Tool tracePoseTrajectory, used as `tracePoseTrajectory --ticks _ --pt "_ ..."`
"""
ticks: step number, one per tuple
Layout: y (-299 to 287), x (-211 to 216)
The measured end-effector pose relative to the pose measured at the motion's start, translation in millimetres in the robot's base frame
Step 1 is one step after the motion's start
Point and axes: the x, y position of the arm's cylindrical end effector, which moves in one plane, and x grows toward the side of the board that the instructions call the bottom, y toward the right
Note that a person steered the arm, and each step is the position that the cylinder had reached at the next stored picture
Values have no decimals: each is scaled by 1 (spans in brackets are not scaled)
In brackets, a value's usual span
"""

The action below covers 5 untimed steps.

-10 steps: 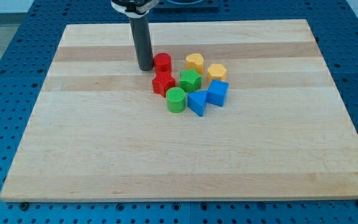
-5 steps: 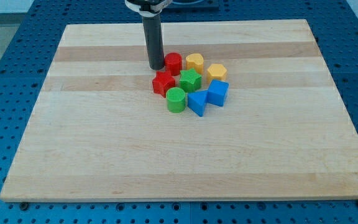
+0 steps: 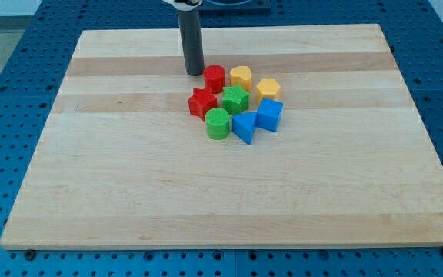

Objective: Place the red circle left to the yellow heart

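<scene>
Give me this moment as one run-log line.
tip: up-left of red circle, apart | red circle: close to yellow heart, on its left, small gap | cluster: packed | state: placement looks done

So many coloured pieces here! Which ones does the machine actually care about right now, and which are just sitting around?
In the job: red circle, yellow heart, my tip just left of the circle.

Lying about: red star, green star, green circle, yellow block, two blue blocks.
</scene>
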Motion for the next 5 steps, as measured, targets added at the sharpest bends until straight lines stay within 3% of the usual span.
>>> tracePoseTrajectory --ticks 5 --pt "19 0"
